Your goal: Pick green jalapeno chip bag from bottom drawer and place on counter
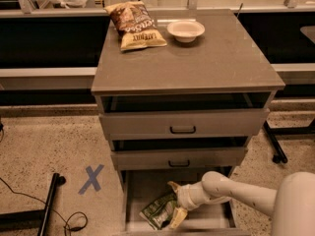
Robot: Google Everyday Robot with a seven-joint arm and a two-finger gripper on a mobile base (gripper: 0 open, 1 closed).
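The green jalapeno chip bag (158, 211) lies crinkled on the floor of the open bottom drawer (142, 188), left of its middle. My gripper (175, 203) reaches in from the lower right on a white arm. Its two tan fingers are spread apart, one (173, 186) above the bag's right end and one (178, 217) below it, straddling that end. The fingers are not closed on the bag. The counter (216, 58) is the flat grey-brown cabinet top above.
A brown-and-yellow chip bag (134, 25) and a white bowl (185, 30) sit at the back of the counter. The two upper drawers (183, 124) stand slightly open. A blue X (91, 179) marks the floor left of the cabinet, by a black stand leg (49, 204).
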